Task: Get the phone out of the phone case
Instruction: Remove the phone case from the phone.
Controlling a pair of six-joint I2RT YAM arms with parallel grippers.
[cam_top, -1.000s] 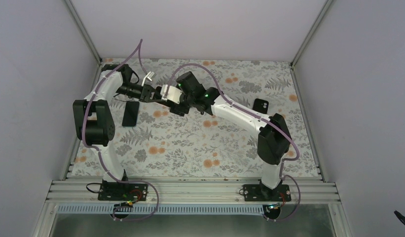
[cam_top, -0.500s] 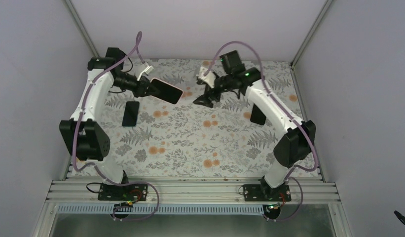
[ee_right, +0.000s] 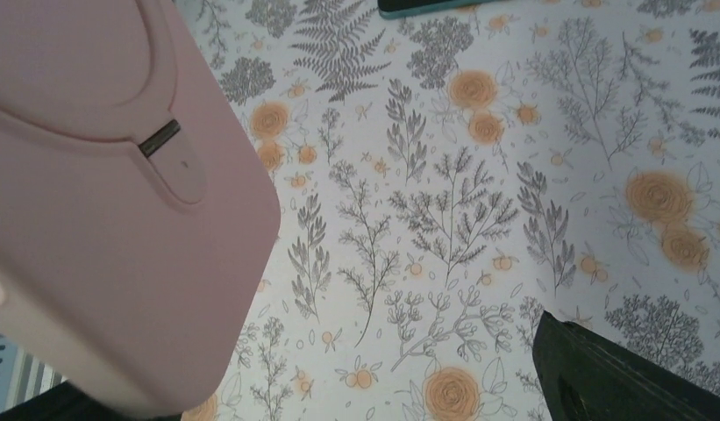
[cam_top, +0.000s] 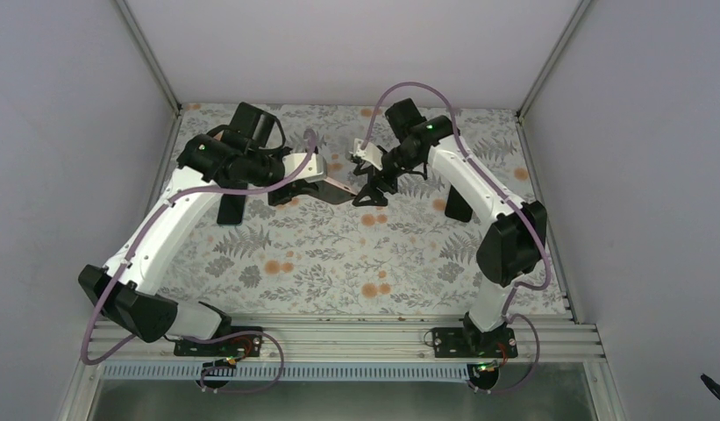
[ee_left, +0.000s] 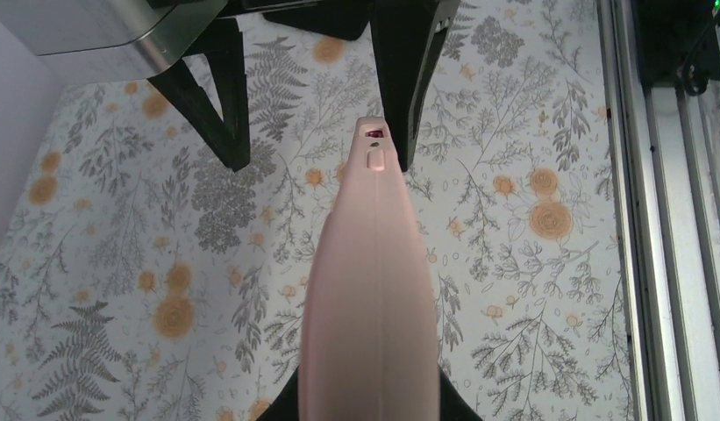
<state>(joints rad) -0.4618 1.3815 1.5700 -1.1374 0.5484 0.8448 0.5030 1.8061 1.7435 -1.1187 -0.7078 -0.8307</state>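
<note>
The salmon-pink phone case (cam_top: 338, 188) hangs in the air over the back middle of the table. My left gripper (cam_top: 290, 187) is shut on its near end. In the left wrist view the case (ee_left: 371, 289) shows edge-on, running up from between my fingers. My right gripper (cam_top: 367, 187) is open, and the case's far end lies between its black fingers (ee_left: 407, 79), close to one of them. In the right wrist view the case's back (ee_right: 110, 219) fills the left side, with one finger (ee_right: 619, 377) at the bottom right. The phone is inside the case.
A bare black phone (cam_top: 231, 208) lies on the floral mat at the back left, partly under my left arm; its edge also shows in the right wrist view (ee_right: 426, 7). Another black phone-sized item (cam_top: 457, 207) lies at the right, partly behind my right arm.
My left arm has swung toward the centre and carried the case from the back left to mid-table. My right gripper has risen a little and opened wider around the case's far end.
</note>
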